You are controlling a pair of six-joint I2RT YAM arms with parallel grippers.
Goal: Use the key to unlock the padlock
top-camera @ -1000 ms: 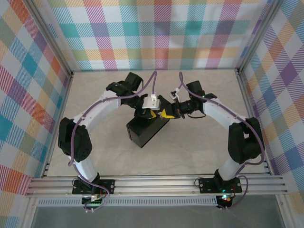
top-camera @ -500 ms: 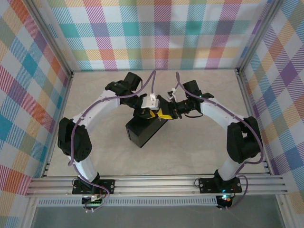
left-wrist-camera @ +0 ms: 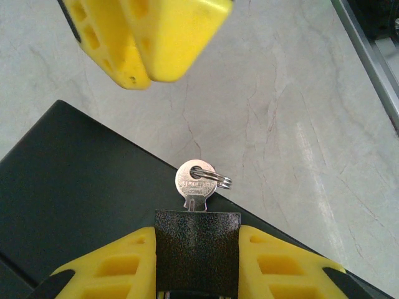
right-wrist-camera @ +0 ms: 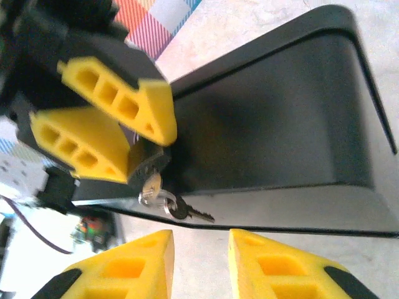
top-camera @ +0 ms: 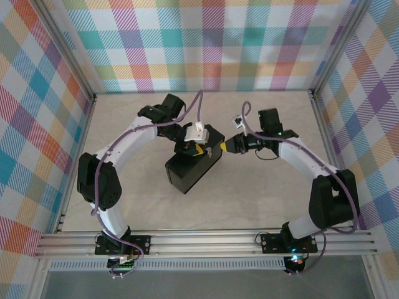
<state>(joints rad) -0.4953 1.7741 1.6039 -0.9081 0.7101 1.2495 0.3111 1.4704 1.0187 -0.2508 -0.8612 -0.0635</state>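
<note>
- The padlock [left-wrist-camera: 197, 244] is small and black with a grainy finish. It sits at the bottom middle of the left wrist view, clamped between the yellow fingers of the left gripper [left-wrist-camera: 197, 232], with its keyhole end towards the top of the frame.
- The key [left-wrist-camera: 194, 181] is tiny and silvery, with a round stamped head. Its blade is sunk into the padlock, leaving only head and neck showing.
- A thin ring [left-wrist-camera: 220, 181] passes through the key's head. Low and left of centre in the right wrist view, a second small key [right-wrist-camera: 198, 215] lies on it.
</note>
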